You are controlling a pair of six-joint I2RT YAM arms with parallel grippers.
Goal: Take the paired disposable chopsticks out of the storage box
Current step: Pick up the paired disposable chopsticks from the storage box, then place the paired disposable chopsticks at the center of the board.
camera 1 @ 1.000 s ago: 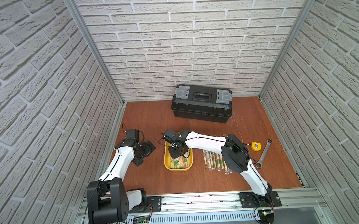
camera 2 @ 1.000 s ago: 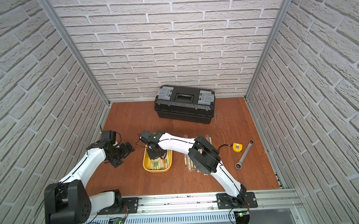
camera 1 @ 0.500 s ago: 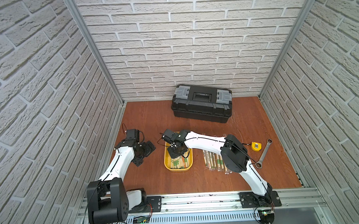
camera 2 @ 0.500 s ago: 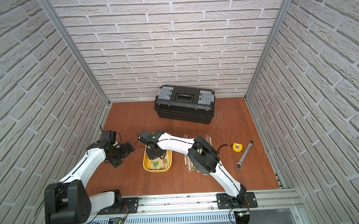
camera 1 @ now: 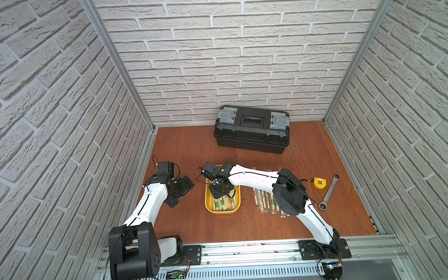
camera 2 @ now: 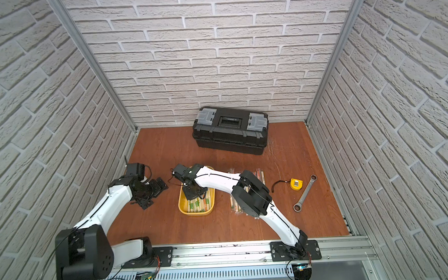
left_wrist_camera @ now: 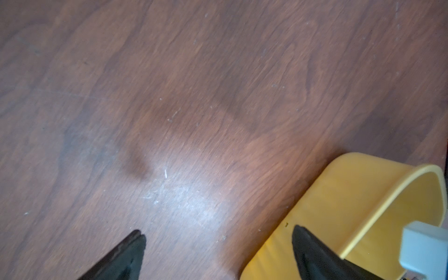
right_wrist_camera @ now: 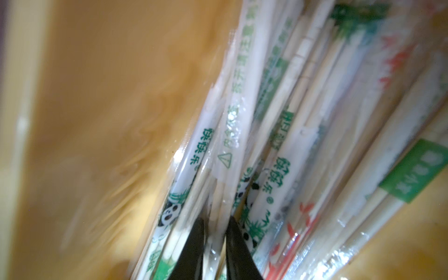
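Two grippers: right gripper (right_wrist_camera: 215, 219) pinching paired disposable chopsticks (right_wrist_camera: 228, 145) inside yellow storage box (camera 1: 223, 211); left gripper (left_wrist_camera: 218, 230) spread wide just beside it.

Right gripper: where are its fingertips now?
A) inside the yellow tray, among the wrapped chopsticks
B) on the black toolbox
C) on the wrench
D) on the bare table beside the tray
A: the right wrist view shows the right gripper down in the yellow tray, with one wrapped chopstick pair between its fingers.
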